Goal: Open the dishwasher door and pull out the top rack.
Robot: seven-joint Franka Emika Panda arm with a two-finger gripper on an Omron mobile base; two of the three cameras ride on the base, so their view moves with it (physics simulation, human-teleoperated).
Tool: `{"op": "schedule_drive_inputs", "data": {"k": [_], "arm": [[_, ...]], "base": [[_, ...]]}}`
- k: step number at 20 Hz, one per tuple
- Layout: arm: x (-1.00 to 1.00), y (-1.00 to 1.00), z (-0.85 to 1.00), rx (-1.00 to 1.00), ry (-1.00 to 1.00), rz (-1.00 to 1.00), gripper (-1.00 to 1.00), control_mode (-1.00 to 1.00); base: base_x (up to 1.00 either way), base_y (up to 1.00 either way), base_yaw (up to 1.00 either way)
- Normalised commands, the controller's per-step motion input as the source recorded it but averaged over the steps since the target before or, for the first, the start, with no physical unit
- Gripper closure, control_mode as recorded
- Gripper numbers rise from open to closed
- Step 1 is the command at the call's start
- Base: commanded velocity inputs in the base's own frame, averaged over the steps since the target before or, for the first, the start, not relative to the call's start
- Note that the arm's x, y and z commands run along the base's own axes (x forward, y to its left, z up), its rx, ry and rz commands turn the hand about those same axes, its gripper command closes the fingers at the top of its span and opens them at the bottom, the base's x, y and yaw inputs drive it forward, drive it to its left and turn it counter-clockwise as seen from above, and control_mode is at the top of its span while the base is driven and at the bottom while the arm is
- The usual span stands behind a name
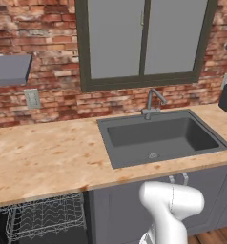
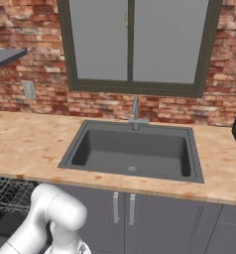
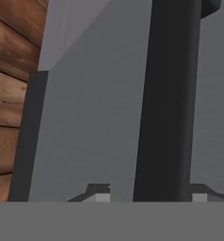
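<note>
the gripper (image 3: 147,197) straddled the black bar handle (image 3: 168,101) of the dishwasher door (image 3: 92,127), jaws open around it, while the top rack (image 1: 44,217) sat under the worktop's (image 1: 44,157) left front edge; lowering the door evenly would keep the bar between the jaws.

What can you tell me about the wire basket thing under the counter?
That is the top rack of the dishwasher. It is a shallow basket of thin, silvery white wire, crossed into a grid, with little upright prongs inside. It looks like metal. It sits level just below the speckled wooden counter, to the left of the grey cabinet doors, and it sticks out forward from the dark opening. It looks empty. From the right base view, one corner shows.
</note>
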Motion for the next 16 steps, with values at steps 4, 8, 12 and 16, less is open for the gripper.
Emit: {"op": "schedule_drive_inputs", "data": {"k": [4,8,12,16], "arm": [[-0.62,0.17,-0.62,-0.04,-0.01,0.0,1.0,-1.0],[-0.62,0.16,-0.62,-0.05,-0.01,0.0,1.0,-1.0],[-0.62,0.16,-0.62,-0.04,-0.01,0.0,1.0,-1.0],[-0.62,0.18,-0.62,-0.05,-0.02,0.0,-1.0,-1.0]], "base": [[0.0,0.0,0.0],[0.0,0.0,0.0],[0.0,0.0,0.0],[0.0,0.0,0.0]]}}
